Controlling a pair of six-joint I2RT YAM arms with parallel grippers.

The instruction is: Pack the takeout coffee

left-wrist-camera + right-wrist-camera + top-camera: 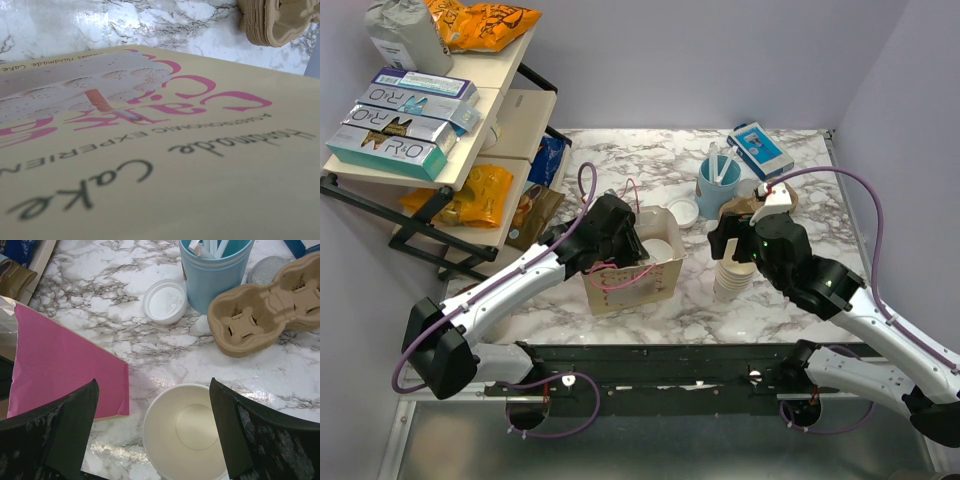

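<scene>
A cream paper bag [625, 275] with pink and dark "Cake" lettering stands upright at the table's middle. A round white lid [658, 245] shows inside its open top, which looks like the takeout coffee; its side lettering is hidden. My left gripper [632, 250] is at the bag's top rim, with its fingers hidden. In the left wrist view the bag's printed side [150, 165] fills the frame and no fingers show. My right gripper [153, 381] is open and empty, hanging above the stack of lidless cream cups [187, 432]; it also shows in the top view [730, 248].
A light-blue mug [720, 178] with white sticks, a loose white lid [682, 210] and brown cup carriers [270, 310] lie behind the cup stack [732, 280]. A blue box [760, 150] sits at the back right. A shelf rack [440, 130] of snacks stands on the left.
</scene>
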